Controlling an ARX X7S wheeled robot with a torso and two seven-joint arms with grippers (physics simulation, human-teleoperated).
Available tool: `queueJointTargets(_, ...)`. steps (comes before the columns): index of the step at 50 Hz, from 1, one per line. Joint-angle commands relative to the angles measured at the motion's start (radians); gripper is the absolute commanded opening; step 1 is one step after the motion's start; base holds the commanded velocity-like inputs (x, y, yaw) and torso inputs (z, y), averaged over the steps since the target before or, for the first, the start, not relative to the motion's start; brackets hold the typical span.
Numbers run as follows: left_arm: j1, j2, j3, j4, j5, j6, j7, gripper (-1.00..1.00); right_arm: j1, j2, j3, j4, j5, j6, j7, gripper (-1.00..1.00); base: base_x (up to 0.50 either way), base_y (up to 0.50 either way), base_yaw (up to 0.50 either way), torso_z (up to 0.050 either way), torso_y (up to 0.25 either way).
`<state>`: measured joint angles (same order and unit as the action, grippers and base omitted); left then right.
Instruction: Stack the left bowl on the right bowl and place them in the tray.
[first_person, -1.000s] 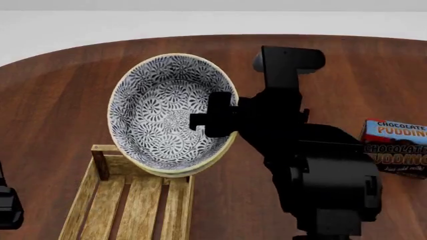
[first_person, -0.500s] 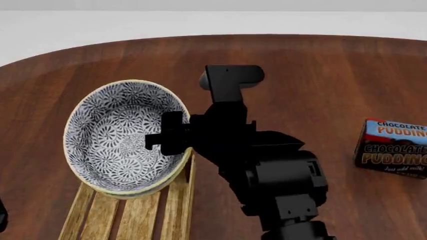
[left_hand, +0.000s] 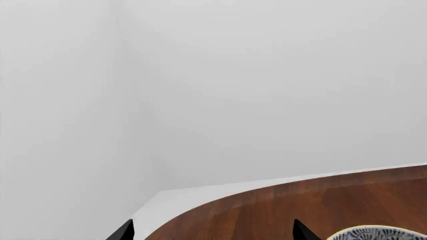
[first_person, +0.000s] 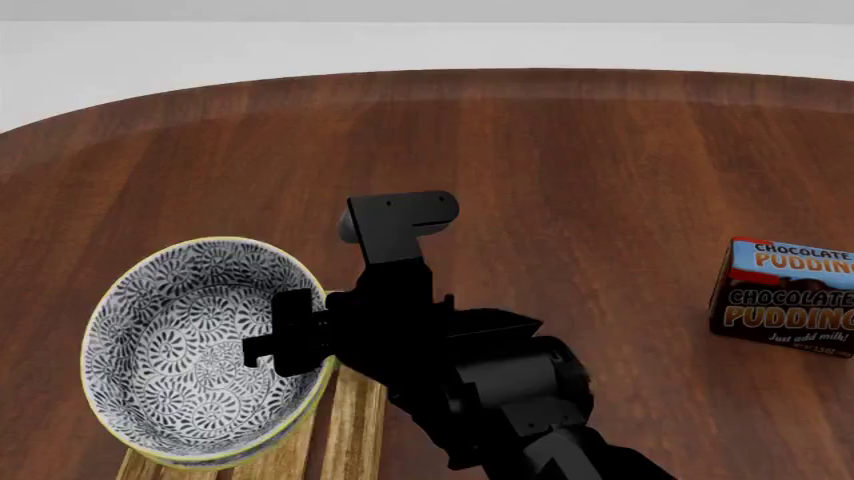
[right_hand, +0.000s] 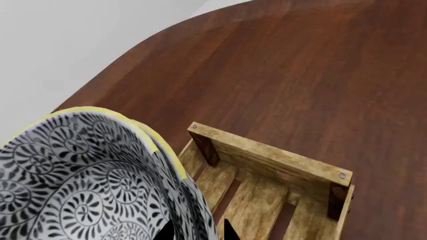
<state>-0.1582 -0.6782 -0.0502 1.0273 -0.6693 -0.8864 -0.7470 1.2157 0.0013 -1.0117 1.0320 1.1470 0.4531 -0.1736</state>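
The stacked bowls (first_person: 200, 350) were held tilted over the tray (right_hand: 267, 185) near the worktop's front edge, towards its left corner, presumably so they could be lowered inside. The right gripper (first_person: 287, 335) was clamped on their rim, one finger inside the bowl. The bowls' opening was turned up and towards the head camera. The tray's long axis ran from the front edge towards the back. The left gripper (left_hand: 210, 232) was kept clear, fingertips apart, holding nothing
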Motion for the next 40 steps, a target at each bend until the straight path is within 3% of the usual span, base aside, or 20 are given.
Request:
queueJointTargets(1,0.005,-0.021,0.006,-0.003,-0.018,0.017,-0.024,1.0,0.028,-0.001,-0.325,0.065,0.331,-0.136,0.111,-1.0,0.0,0.0,0.0,0.0,0.0)
queueJointTargets(18,-0.019,-0.038,0.029,-0.009,-0.04,0.022,-0.049,1.0,-0.012,-0.001,-0.533,0.087,0.524,-0.213,0.099,-1.0,0.0,0.0,0.0,0.001,0.001)
queueJointTargets(40,0.005,-0.065,0.032,-0.015,-0.051,0.054,-0.071,1.0,-0.086,-0.001,-0.575,0.062,0.54,-0.219,0.1,-1.0,0.0,0.0,0.0,0.0,0.001)
